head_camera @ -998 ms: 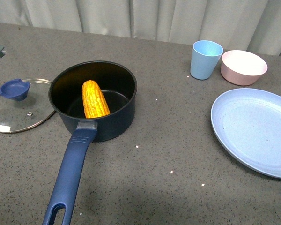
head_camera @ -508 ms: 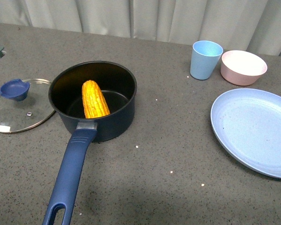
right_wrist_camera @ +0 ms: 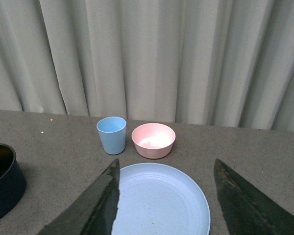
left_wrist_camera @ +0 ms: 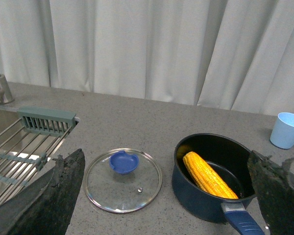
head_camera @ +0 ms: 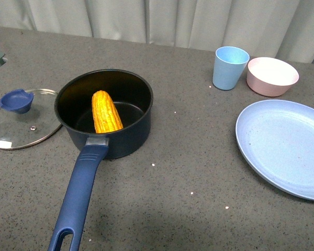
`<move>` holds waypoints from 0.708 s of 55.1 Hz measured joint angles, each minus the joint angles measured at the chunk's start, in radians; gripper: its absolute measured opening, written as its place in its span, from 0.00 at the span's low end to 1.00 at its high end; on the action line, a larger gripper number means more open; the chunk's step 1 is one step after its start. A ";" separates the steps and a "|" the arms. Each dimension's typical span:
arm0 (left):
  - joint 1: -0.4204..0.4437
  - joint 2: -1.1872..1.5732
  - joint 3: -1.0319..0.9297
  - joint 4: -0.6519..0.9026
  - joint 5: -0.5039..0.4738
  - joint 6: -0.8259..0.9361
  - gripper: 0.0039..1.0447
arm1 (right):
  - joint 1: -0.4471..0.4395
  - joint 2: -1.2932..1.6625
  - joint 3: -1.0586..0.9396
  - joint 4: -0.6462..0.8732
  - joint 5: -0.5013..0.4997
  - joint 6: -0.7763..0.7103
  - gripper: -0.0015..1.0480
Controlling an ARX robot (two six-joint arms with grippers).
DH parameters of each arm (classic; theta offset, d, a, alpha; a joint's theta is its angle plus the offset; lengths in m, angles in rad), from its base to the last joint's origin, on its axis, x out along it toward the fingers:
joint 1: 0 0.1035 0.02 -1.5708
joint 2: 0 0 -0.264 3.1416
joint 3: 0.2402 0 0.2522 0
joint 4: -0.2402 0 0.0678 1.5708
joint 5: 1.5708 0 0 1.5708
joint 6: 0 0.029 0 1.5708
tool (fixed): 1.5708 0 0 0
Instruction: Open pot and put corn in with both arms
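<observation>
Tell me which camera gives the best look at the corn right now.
The front view: the corn shows whole, leaning inside the pot. The left wrist view also shows it clearly. The right wrist view catches only a yellow sliver at its edge.

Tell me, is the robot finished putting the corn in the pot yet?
It looks finished. The glass lid is off and lies flat on the counter beside the pot, and the corn leans inside it. Nothing is in hand: the left gripper and right gripper both have open, empty jaws. Nothing seems left to do.
</observation>
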 joint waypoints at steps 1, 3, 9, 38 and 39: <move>0.000 0.000 0.000 0.000 0.000 0.000 0.94 | 0.000 0.000 0.000 0.000 0.000 0.000 0.58; 0.000 0.000 0.000 0.000 0.000 0.000 0.94 | 0.000 0.000 0.000 0.000 0.000 0.000 0.65; 0.000 0.000 0.000 0.000 0.000 0.000 0.94 | 0.000 0.000 0.000 0.000 0.000 0.000 0.85; 0.000 0.000 0.000 0.000 0.000 0.000 0.94 | 0.000 0.000 0.000 0.000 0.000 0.000 0.91; 0.000 0.000 0.000 0.000 0.000 0.000 0.94 | 0.000 0.000 0.000 0.000 0.000 0.000 0.91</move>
